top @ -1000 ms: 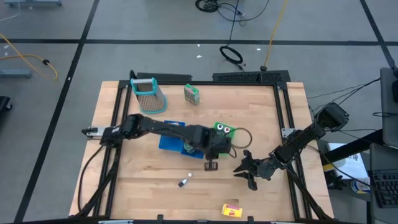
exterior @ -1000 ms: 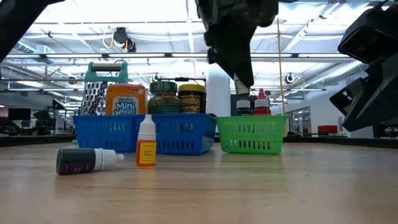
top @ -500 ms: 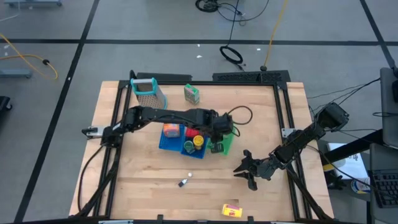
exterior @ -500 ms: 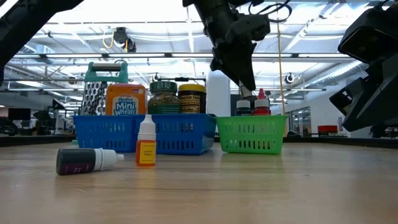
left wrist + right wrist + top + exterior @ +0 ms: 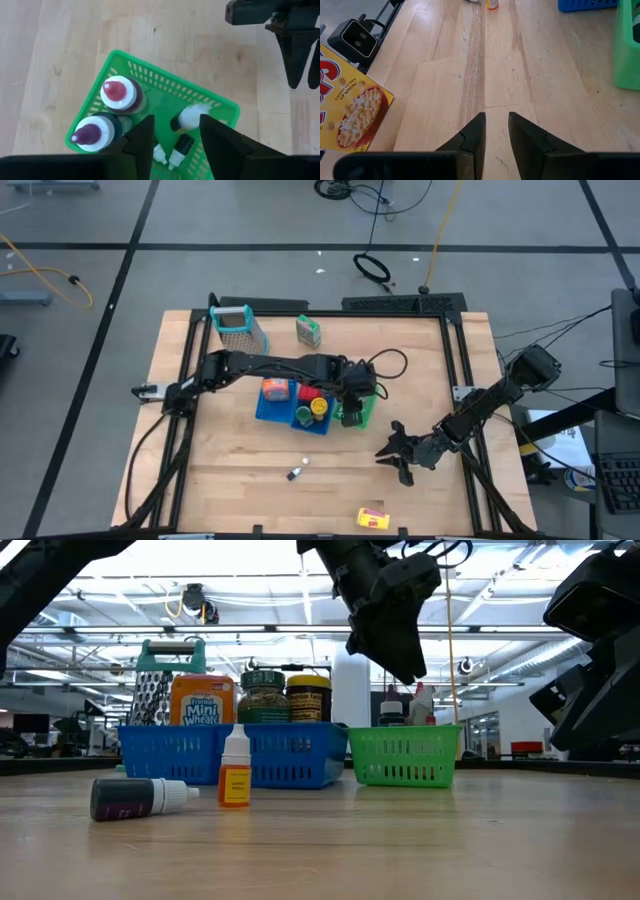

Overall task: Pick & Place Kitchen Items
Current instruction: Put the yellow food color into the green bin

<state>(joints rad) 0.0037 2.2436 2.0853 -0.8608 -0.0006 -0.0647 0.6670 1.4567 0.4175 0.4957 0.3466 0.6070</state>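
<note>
Now left gripper (image 5: 172, 137) hangs over the green basket (image 5: 217, 105), fingers parted, a small white-capped bottle (image 5: 190, 117) lying inside (likely just dropped). Right gripper (image 5: 398, 455) waits aside, nearly closed, empty. Dark white-capped bottle (image 5: 135, 797) lies on table.

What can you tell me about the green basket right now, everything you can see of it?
The green basket is a small rectangular bin of bright green slotted plastic, standing upright on the wooden table right beside the blue basket. Inside stand two dark dropper bottles, one red-capped and one purple-capped, with a white-capped bottle and two smaller ones lying loose. The left end effector hovers just above it, fingers parted, holding nothing.
</note>
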